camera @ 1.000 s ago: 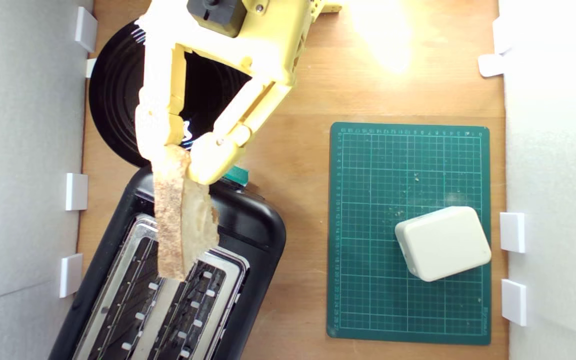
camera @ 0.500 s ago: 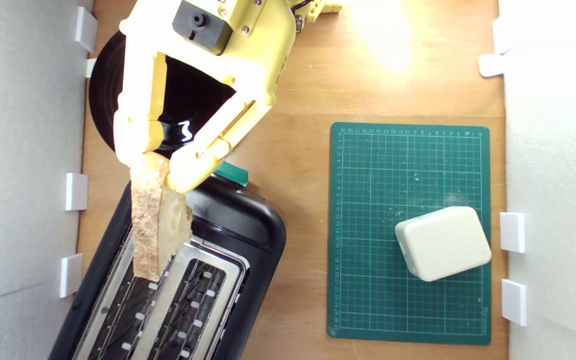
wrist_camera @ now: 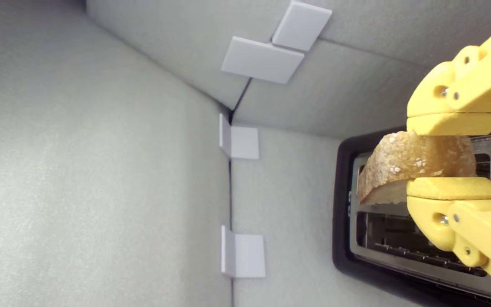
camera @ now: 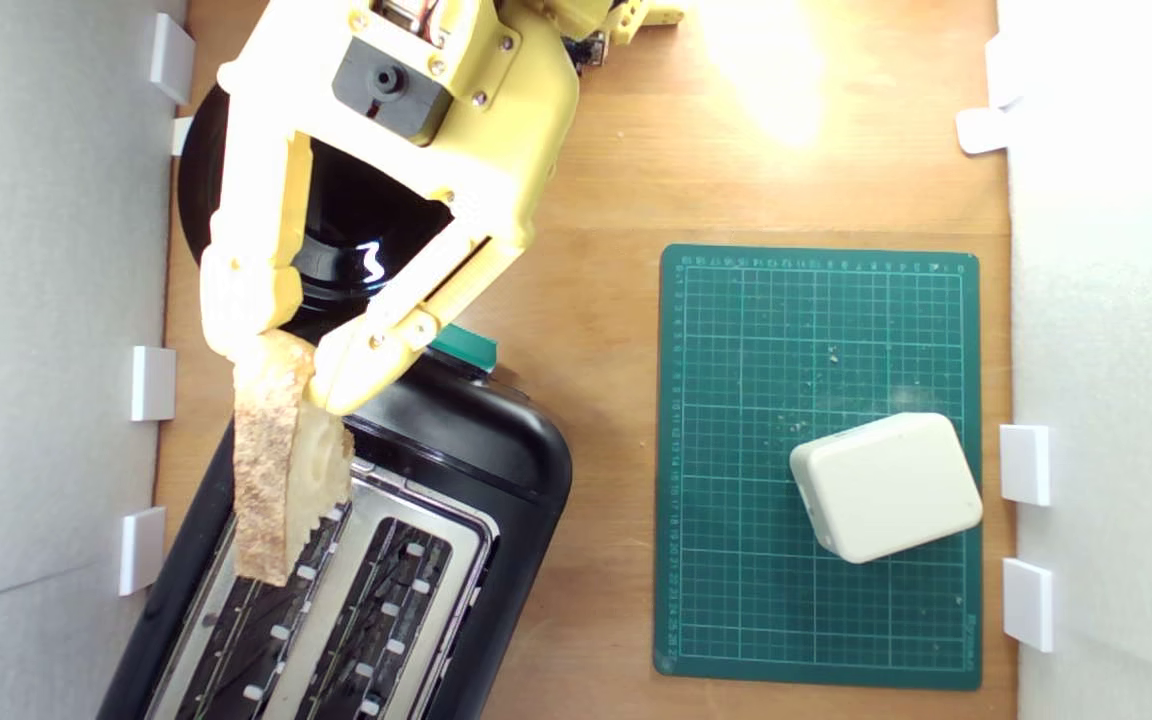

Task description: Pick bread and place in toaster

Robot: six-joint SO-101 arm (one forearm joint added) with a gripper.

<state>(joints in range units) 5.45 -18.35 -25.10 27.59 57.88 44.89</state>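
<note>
My yellow gripper point(camera: 281, 355) is shut on the bread point(camera: 278, 470), a wedge slice with brown floury crust and pale crumb. The slice hangs crust-side out over the slot nearer the exterior view's left of the black toaster point(camera: 456, 440), which has a silver top and a green lever knob point(camera: 464, 347). In the wrist view the bread point(wrist_camera: 407, 164) sits clamped between the two yellow fingers point(wrist_camera: 452, 187), above the toaster point(wrist_camera: 341, 238) and its silver slots. I cannot tell whether the slice touches the toaster.
A round black plate point(camera: 356, 215) lies behind the toaster under the arm. A green cutting mat point(camera: 736, 470) at the exterior view's right carries a cream rounded block point(camera: 886, 487). White foam walls point(camera: 46, 300) with small white brackets stand close on both sides.
The gripper has carried the bread toward the exterior view's left, from between the slots to over the left-hand slot. The toaster, mat and block have not moved.
</note>
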